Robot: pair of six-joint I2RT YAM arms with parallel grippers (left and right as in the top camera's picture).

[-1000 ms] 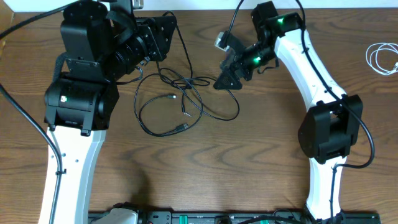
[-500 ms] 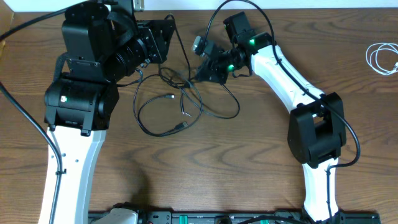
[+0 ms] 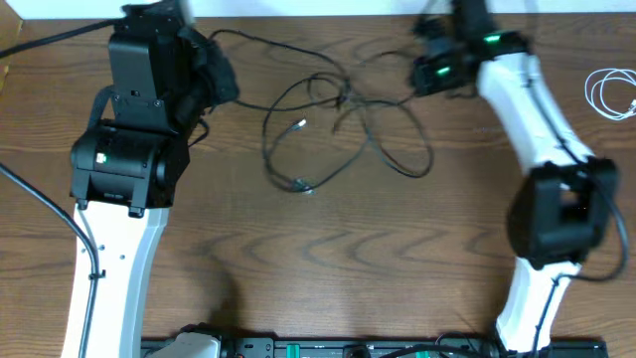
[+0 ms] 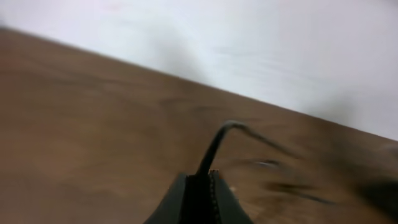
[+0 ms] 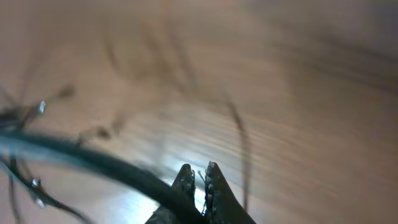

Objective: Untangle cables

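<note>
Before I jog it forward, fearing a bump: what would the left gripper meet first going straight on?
Probably the bare table, then the white wall; past the black cable the left gripper clamps, nothing shows. Depth unclear.

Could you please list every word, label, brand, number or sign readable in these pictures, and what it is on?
There is none to read. No print shows on the black cables, the white cable, the table, the left arm or the right arm in the overhead view; both wrist views are motion-blurred and show no lettering.

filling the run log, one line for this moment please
left gripper: shut on black cable | right gripper: shut, hold unclear | white cable: apart
</note>
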